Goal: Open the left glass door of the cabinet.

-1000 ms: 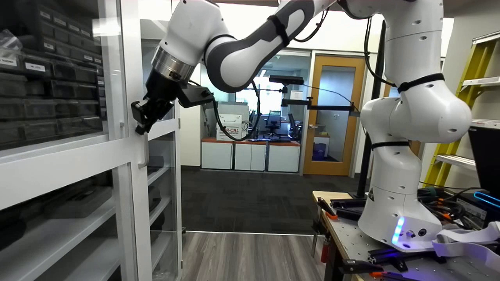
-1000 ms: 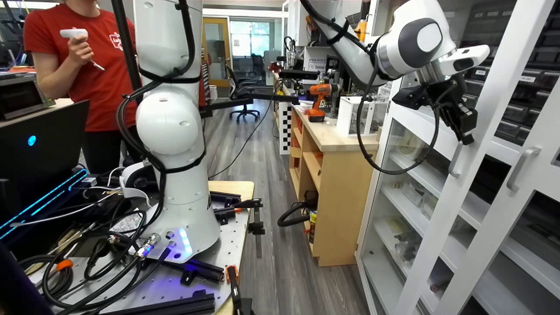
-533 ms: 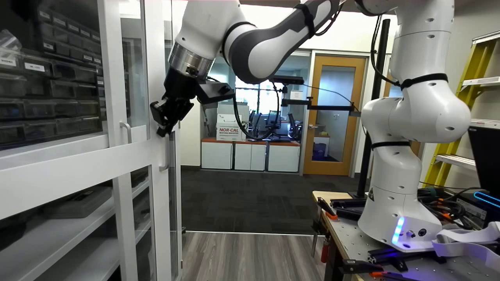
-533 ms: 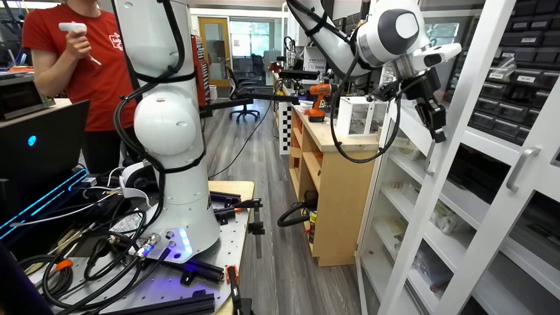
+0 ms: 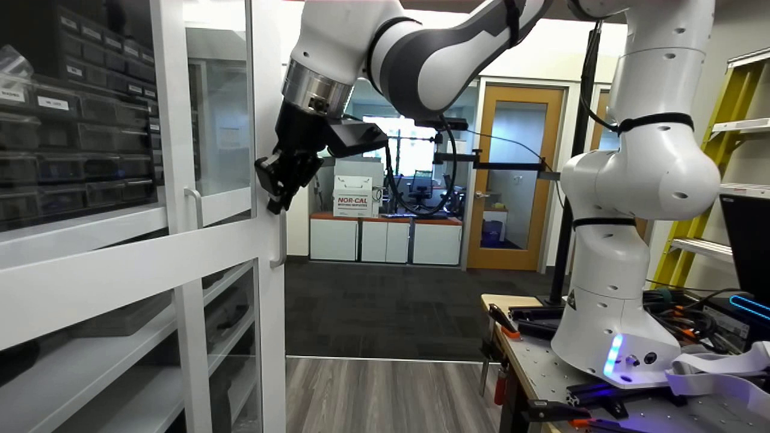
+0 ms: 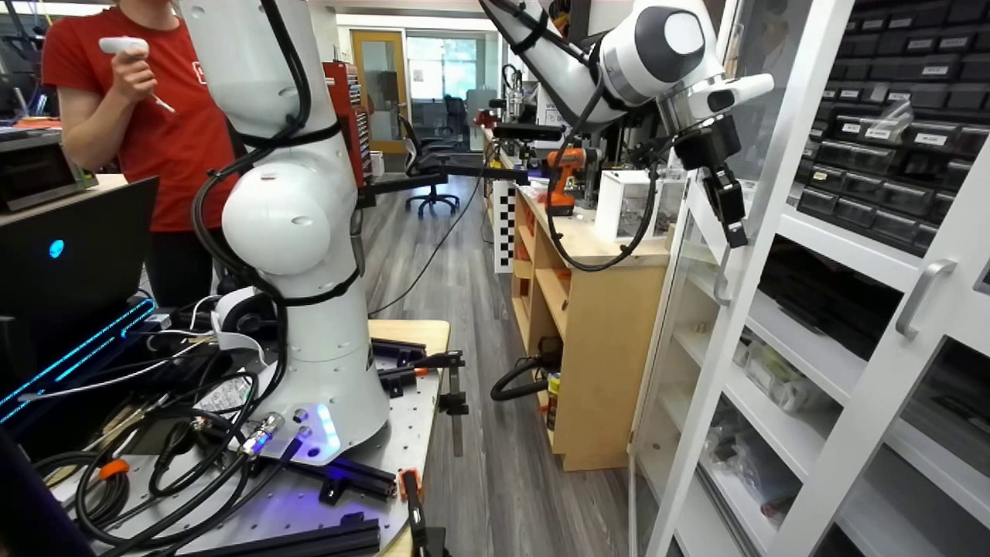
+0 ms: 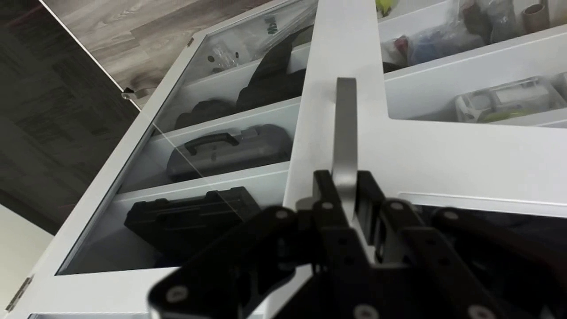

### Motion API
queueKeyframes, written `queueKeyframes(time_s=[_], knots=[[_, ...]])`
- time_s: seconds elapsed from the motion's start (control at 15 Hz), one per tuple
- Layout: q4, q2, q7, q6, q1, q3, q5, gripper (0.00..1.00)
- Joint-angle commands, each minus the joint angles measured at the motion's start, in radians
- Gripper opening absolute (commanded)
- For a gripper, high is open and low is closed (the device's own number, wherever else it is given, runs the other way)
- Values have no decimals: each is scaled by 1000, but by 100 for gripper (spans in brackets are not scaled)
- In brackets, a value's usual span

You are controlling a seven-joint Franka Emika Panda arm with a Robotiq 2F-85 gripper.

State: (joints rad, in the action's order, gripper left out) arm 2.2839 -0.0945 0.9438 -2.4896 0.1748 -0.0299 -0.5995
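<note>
The left glass door (image 5: 126, 273) stands ajar on the cabinet (image 6: 858, 254), and beyond the cabinet I read "NOR-CAL" on a white box (image 5: 353, 195). The door's long axis is upright, free edge swung outward, with my claw (image 7: 344, 179) closed around its handle (image 7: 345, 119). Both exterior views crop the door's top and bottom; most labels on the cabinet's bins (image 6: 866, 157) are too small to read.

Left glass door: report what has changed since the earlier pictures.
The left glass door has swung further open, toward the robot's base; the claw, closed on the handle, moved with it. No new grip or release shows. The base and right glass door stayed put.
</note>
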Motion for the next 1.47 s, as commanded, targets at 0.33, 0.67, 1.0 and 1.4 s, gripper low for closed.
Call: queueKeyframes(time_s=[0.33,0.67,1.0,1.4], knots=[[63,-115,2,92,-44,-102,50,5],[75,-143,17,125,-50,-125,77,42],[80,-207,20,173,-60,-158,81,72],[91,-277,8,234,-80,-153,132,100]])
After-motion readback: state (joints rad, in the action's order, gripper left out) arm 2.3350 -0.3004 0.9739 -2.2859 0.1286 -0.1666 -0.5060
